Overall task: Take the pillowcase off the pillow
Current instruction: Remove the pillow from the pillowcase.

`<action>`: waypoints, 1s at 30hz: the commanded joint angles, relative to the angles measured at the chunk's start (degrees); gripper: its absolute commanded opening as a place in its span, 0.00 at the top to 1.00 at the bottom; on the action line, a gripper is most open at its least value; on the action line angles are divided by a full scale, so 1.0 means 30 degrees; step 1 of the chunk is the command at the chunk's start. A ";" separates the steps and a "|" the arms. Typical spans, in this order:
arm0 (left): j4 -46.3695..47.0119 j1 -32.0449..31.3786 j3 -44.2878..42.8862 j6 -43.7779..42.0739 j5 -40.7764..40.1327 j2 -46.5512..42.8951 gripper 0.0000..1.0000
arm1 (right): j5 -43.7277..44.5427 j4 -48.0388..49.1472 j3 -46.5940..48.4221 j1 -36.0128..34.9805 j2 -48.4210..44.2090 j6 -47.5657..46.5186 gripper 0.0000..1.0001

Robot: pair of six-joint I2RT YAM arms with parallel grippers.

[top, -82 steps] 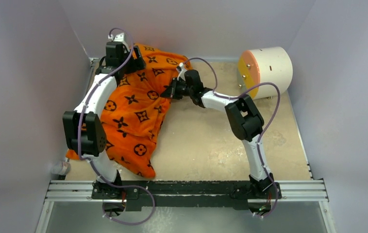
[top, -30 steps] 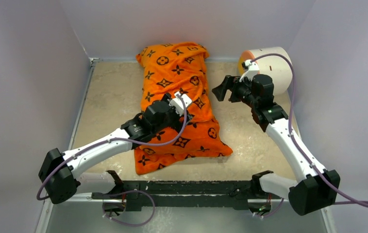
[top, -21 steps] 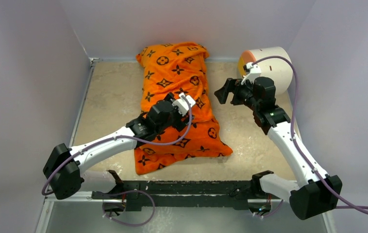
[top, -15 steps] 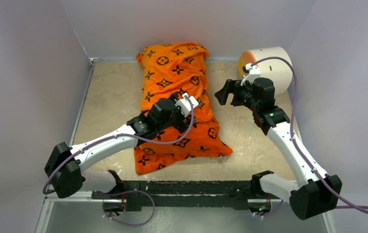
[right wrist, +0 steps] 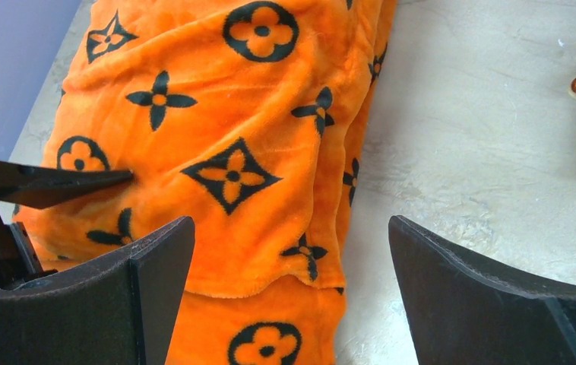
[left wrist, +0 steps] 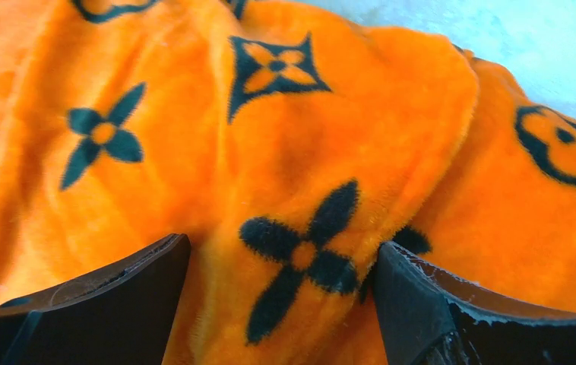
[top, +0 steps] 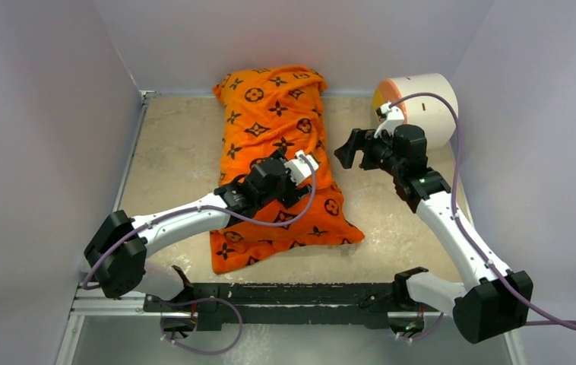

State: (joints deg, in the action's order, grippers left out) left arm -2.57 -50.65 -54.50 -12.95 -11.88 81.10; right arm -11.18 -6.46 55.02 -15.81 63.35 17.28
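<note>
**Q:** Where does the risk lie at this stage?

**A:** With the left gripper (left wrist: pixel 281 262). Its jaws stand wide apart astride a plump ridge of the pillowcase (top: pixel 276 114), and the fabric bulges up between the two fingers. A closure this deep would probably catch the pillow inside as well as the cover. A pull would then drag the whole bundle across the table (top: pixel 171 152) rather than strip it. A shallower bite risks the opposite fault: the plush nap slipping out from between the pads.

**Q:** Is the pillow itself visible?

**A:** No. It is wholly hidden within the pillowcase, directly beneath the left fingers.

**Q:** And the right gripper?

**A:** The right gripper (top: pixel 348 150) is spread fully and holds nothing. It is poised just off the pillowcase's side edge, which lies ahead of and below its fingertips. The white cylinder (top: pixel 422 106) stands close behind its wrist, so a backward swing could knock it.

**Q:** Pose of the arms?

**A:** The left arm is stretched low and long, wrist angled down onto the fabric. The right arm is raised, elbow out, wrist turned toward the left gripper.
</note>
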 commanded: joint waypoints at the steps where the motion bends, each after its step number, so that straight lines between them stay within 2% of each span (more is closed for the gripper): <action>1: 0.3607 0.0126 0.0230 -0.1567 -0.3893 -0.0446 0.15 | -0.0734 0.1047 0.0026 -0.0006 0.0063 -0.0171 0.01; 8: 0.6504 0.0181 -0.0255 -0.4793 -0.8292 0.0526 0.15 | -0.0692 0.1290 -0.0225 -0.0017 -0.0267 -0.0520 0.01; 13: 0.6644 0.0776 -0.1127 -0.4719 -0.6218 0.0225 0.14 | -0.0183 0.0956 -0.0266 -0.0011 -0.0627 -0.1042 0.01; 20: 0.1781 0.2609 -0.3908 -0.2726 -0.1245 -0.0125 0.14 | -0.0060 0.1124 -0.0908 -0.0003 -0.1470 -0.0585 0.01; 26: -0.2247 0.4537 -0.5547 -0.2479 -0.0133 -0.0449 0.14 | 0.0189 0.0924 -0.1021 -0.0027 -0.2081 -0.0528 0.01; 28: -0.4682 0.4884 -0.6504 -0.1976 0.0642 -0.0318 0.14 | 0.0098 0.0922 -0.1081 -0.0029 -0.2143 -0.0444 0.01; 30: -0.5477 0.4919 -0.6576 -0.1746 0.0796 -0.0329 0.14 | 0.0163 0.0958 -0.1145 -0.0032 -0.2204 -0.0400 0.01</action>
State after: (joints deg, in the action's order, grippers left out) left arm -10.39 -36.62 -70.00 -20.71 -13.13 82.28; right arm -11.46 -5.72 52.03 -15.81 58.08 15.64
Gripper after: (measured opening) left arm 0.856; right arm 0.987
